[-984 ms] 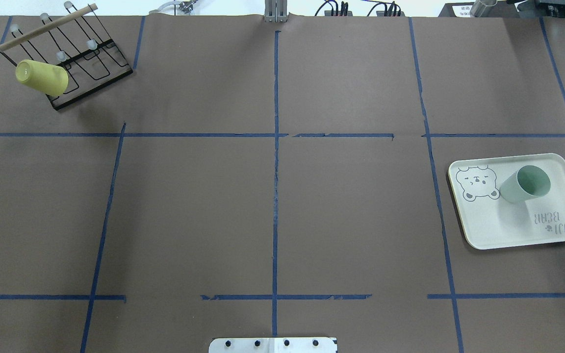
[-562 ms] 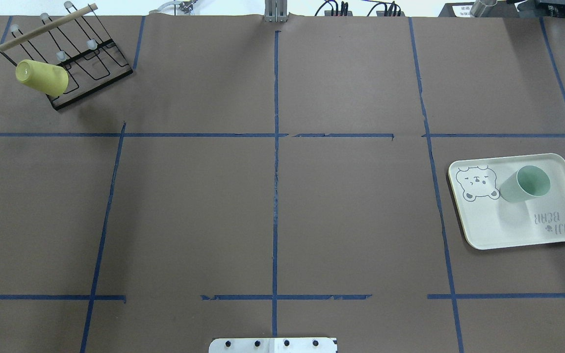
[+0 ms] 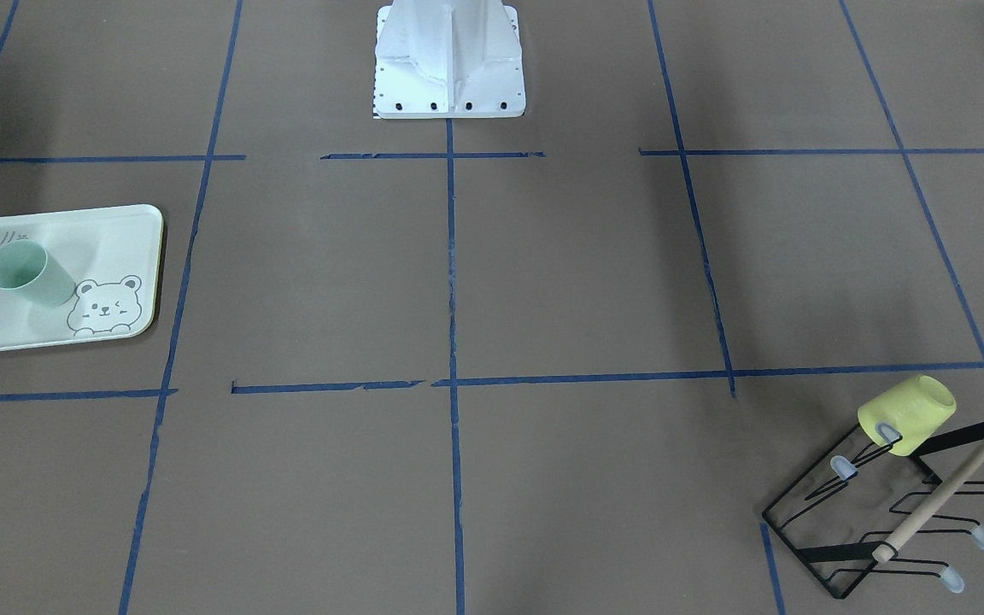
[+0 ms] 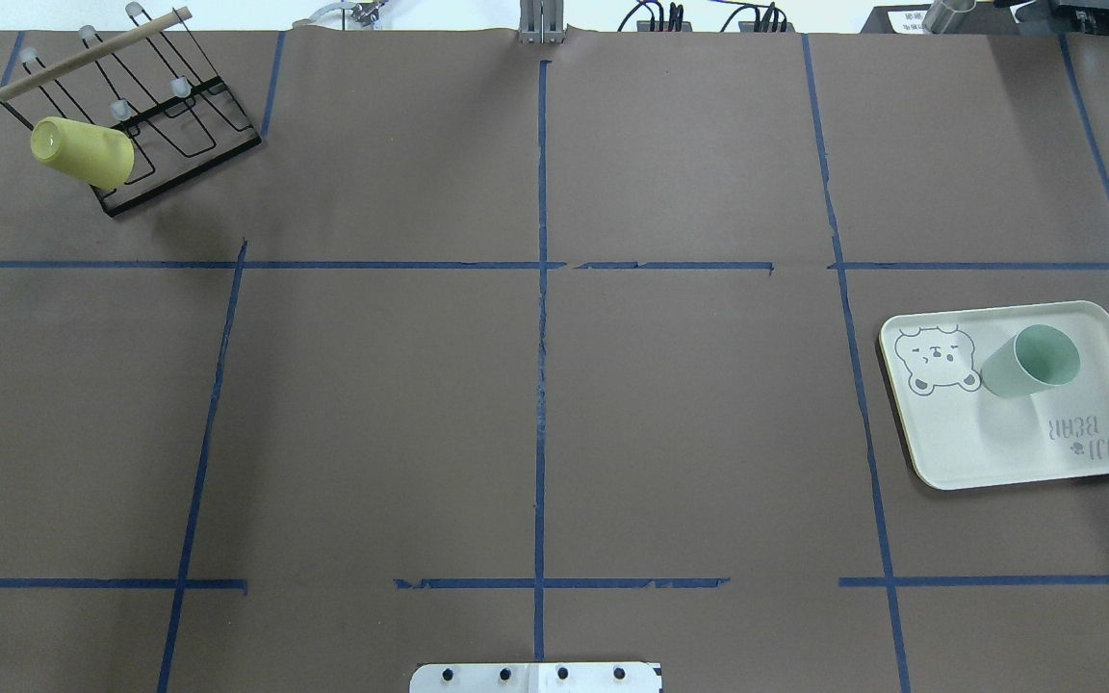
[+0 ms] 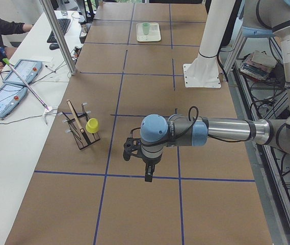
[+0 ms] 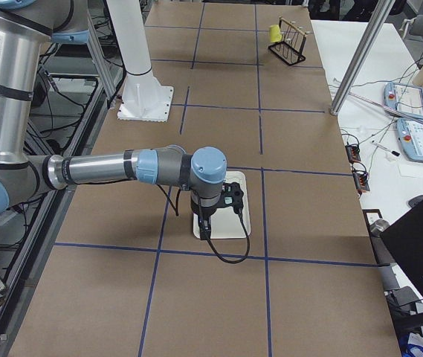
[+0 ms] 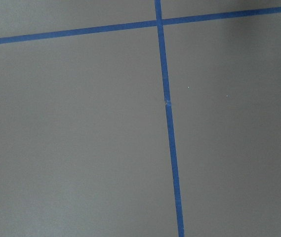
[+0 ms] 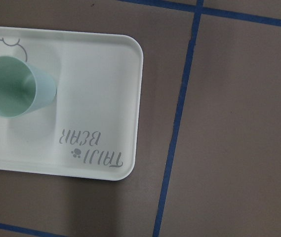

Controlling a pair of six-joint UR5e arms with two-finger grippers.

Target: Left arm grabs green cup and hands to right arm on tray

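The table (image 4: 372, 404), brown and crossed by blue tape lines (image 4: 541, 385), runs past the edges of the overhead view, and the arms show only from the table's ends. There the left arm (image 5: 226, 130) reaches out with the left claw (image 5: 148, 174) hanging above bare table by a tape crossing, which is all its wrist camera sees. The right arm (image 6: 99, 168) holds the right claw (image 6: 205, 229) over the tray (image 4: 997, 452). Both claws are small and dark there, so I cannot tell how far either is parted, but both grip nothing. From the right end the wrist hides much of the tray and the green cup (image 4: 1028, 360). The right wrist camera shows the cup upright on the tray below that claw, off to one side, with the tray's left end cut off. The rack (image 4: 184, 175) bearing the yellow cup (image 4: 83, 152) stands beside the left claw, well apart from the right claw.
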